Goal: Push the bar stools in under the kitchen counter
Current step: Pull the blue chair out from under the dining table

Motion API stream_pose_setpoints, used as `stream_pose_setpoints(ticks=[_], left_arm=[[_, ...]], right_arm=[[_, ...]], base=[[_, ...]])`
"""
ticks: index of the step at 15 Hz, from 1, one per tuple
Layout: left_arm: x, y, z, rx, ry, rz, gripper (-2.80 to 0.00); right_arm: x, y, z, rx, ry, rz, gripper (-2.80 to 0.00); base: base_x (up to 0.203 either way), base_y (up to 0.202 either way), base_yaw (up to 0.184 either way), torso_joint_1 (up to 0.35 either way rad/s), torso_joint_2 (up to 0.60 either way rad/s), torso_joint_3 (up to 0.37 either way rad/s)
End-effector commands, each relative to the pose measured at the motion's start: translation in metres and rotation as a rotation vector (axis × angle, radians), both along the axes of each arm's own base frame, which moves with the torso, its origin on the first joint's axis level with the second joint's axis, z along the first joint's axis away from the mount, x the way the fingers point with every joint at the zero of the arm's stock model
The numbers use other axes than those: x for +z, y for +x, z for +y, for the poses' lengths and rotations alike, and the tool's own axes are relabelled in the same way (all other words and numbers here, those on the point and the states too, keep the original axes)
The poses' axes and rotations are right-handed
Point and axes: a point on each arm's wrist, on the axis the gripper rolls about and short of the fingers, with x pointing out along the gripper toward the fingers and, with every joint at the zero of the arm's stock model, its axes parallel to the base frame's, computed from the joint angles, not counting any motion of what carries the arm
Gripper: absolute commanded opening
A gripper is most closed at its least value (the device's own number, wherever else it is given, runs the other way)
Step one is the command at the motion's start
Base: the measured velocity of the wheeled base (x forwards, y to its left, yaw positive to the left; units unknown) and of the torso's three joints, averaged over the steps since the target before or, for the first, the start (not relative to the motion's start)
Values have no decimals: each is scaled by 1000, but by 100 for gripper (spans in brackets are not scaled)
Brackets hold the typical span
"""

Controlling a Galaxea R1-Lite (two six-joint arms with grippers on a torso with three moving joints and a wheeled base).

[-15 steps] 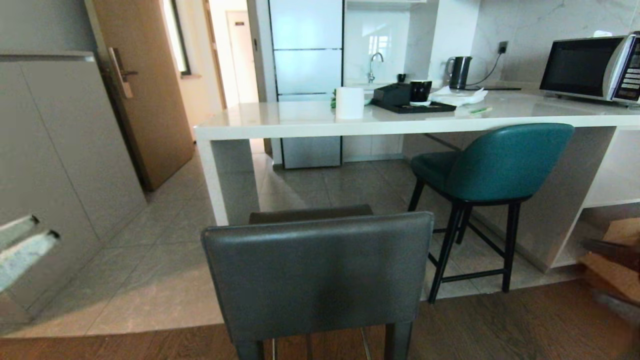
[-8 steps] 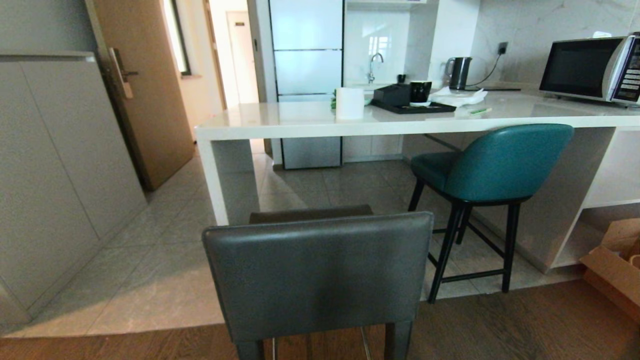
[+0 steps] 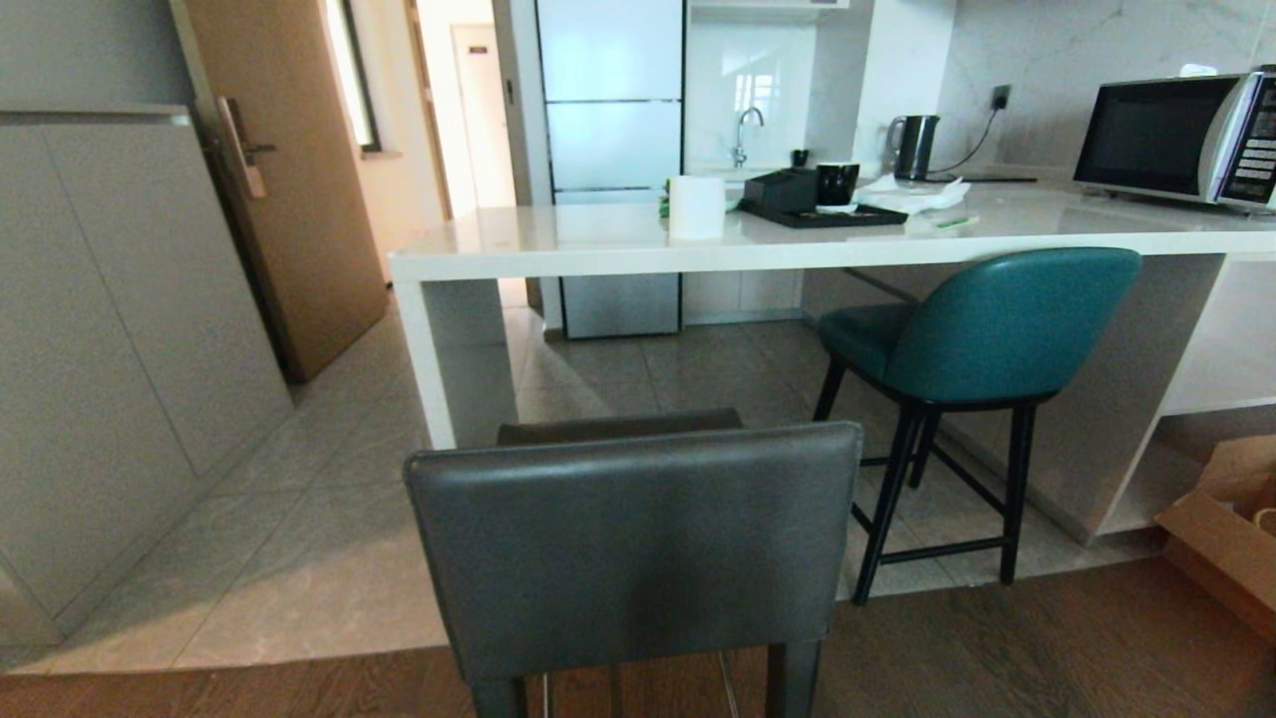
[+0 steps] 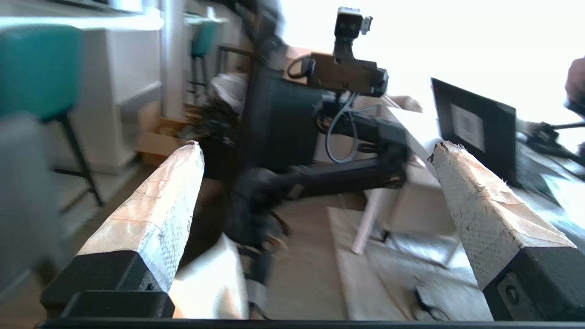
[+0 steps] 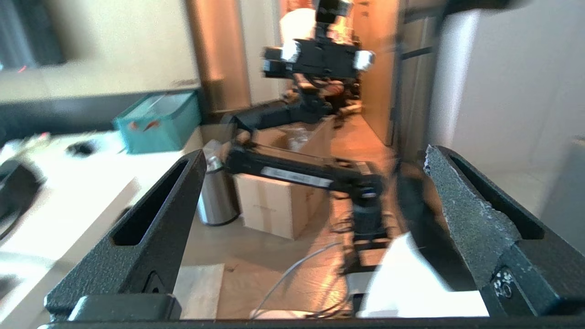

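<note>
The dark-grey bar stool (image 3: 633, 548) stands close in front of me, its square back towards me, well short of the kitchen counter (image 3: 797, 244). The teal bar stool (image 3: 997, 324) is to the right with its seat under the white top and its curved back at the edge. Neither gripper shows in the head view. In the left wrist view my left gripper (image 4: 315, 151) is open and empty, looking across at my other arm, with the teal bar stool (image 4: 36, 68) off to one side. My right gripper (image 5: 314, 153) is open and empty too, facing my left arm.
On the counter stand a paper roll (image 3: 696, 205), a black tray (image 3: 817, 211), a kettle (image 3: 915, 145) and a microwave (image 3: 1176, 140). A grey cabinet (image 3: 120, 349) and a wooden door (image 3: 289, 179) line the left. A cardboard box (image 3: 1226, 519) sits at the lower right.
A second ago my left gripper showed at the head view's left edge and a blurred arm at its right edge. Both have left that view. The stools have not moved.
</note>
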Motion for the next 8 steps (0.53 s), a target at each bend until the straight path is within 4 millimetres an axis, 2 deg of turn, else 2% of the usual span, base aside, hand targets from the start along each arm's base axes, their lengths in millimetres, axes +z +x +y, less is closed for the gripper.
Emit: stream_pose_setpoints(ticks=[1,3,4,6,8], left_arm=[[-26,-46,1,-34,14,-86,0],[-47,-67,4,-58,36,-83,0],[-56,-65,5,-64,45,-63,0],[-68,-44,6,-14,7,-108,0],[-75,-26,7,84,-70,-130,0]], right_arm=[[-18,-44,-5,20,6,-134,0],[-22,-41,-6,30,11,-118,0],[-25,-37,-5,30,10,-97,0],[-31,-29,5,-51,11,-51,0],[-45,-15,13,-131,44,10,0]], base=[[0,0,0,0,0,0],[0,0,0,0,0,0],[0,0,0,0,0,0],[0,0,0,0,0,0],[0,0,0,0,0,0]])
